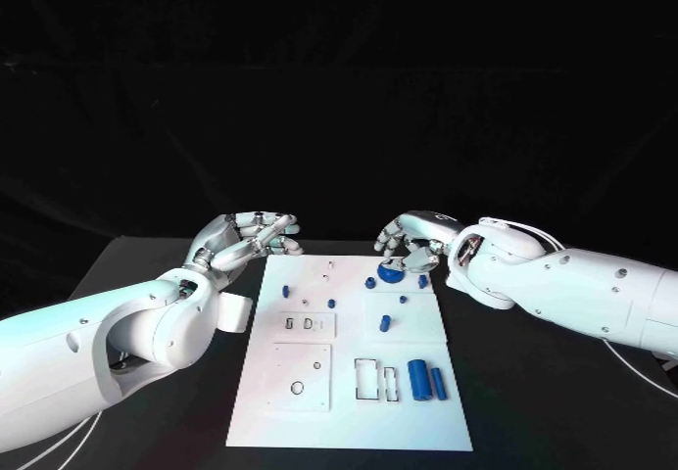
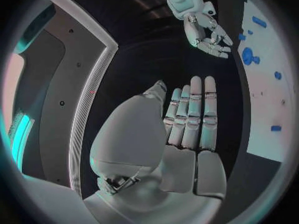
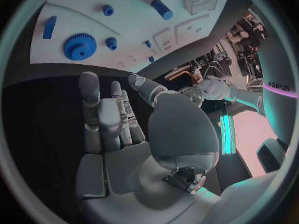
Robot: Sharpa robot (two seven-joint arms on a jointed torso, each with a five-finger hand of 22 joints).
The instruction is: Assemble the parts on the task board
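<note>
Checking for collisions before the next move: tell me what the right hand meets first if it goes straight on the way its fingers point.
Probably the blue gear on the task board: the right hand holds nothing, and its fingers aim towards it. Depth is unclear.

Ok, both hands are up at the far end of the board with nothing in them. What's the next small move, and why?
Probably lower the right hand onto the blue gear. That hand hovers just above it, its fingers apart and holding nothing, and the gear lies loose on the task board. The left hand sits off the board's far left corner, farther from any part.
</note>
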